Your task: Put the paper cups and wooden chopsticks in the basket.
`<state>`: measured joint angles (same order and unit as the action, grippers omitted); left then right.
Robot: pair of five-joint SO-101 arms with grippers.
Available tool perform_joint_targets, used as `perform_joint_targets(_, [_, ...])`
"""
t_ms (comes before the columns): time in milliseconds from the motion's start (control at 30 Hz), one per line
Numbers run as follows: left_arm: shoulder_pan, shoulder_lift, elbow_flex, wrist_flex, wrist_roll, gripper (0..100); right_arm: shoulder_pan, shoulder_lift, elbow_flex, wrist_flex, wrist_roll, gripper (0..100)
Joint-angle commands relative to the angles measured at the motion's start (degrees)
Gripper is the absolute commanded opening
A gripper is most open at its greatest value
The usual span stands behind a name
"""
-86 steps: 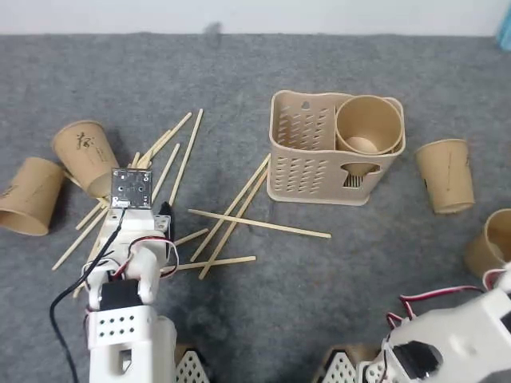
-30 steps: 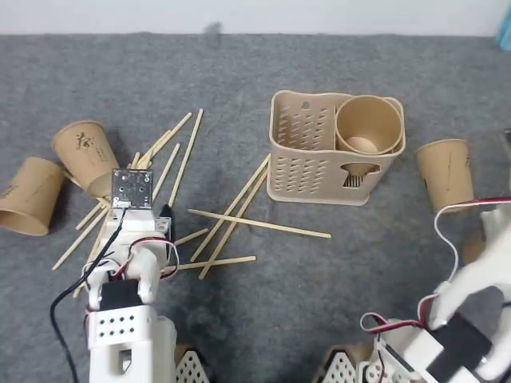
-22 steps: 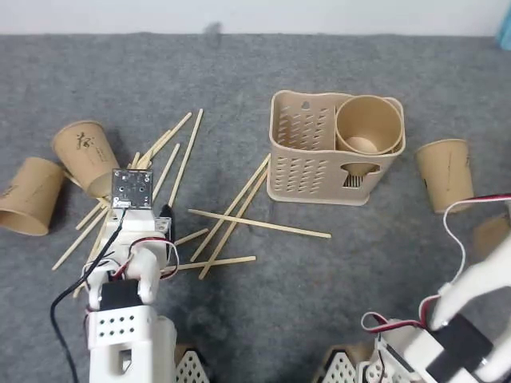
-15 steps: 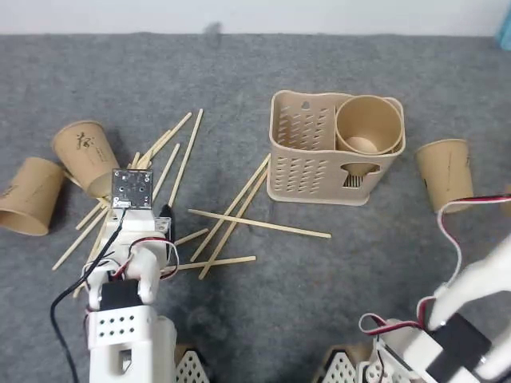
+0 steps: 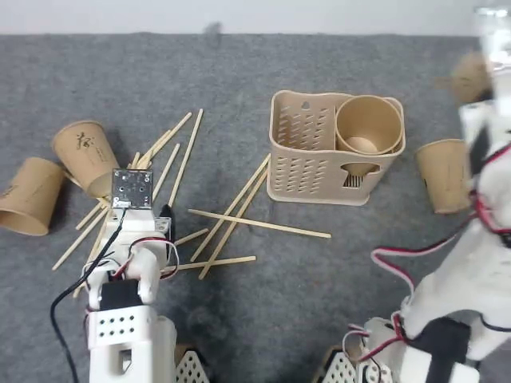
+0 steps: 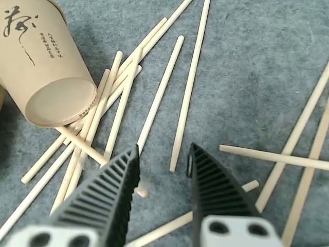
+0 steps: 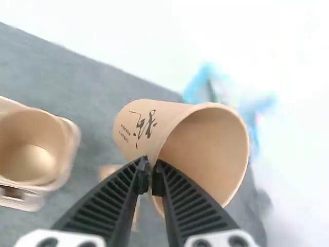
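One paper cup [image 5: 369,125] stands in the right compartment of the basket [image 5: 303,171]; the slotted compartment beside it looks empty. By my reckoning most of the job is left: the held cup [image 7: 180,139], a fallen cup [image 5: 443,174] just right of the basket, a printed cup [image 5: 84,153] and a plain cup [image 5: 30,195] well to its left, and all the chopsticks [image 5: 231,215] strewn on the counter [image 5: 303,287] left of the basket. The right pincer [image 7: 149,167] pinches the held cup's wall, raised high beyond the basket's right side. The left pincer [image 6: 163,149] hangs half open and empty over the chopsticks.
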<state>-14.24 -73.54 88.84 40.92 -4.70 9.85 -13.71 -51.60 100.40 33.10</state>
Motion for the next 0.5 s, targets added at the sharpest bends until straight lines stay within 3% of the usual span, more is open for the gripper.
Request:
perform_joint_targets(0, [-0.26, -0.79, -0.66, 0.09, -0.70, 14, -7.52, -1.98, -2.37, 2.15, -0.97, 0.8])
perform_joint_targets(167, [-0.26, -0.79, -0.66, -0.09, -0.70, 14, -13.76, -1.27, -2.02, 2.51, -0.79, 0.8])
perform_joint_targets(467, [-0.26, -0.79, -0.66, -0.18, -0.70, 14, -13.85, -2.07, 10.90, 2.51, 1.41, 0.8])
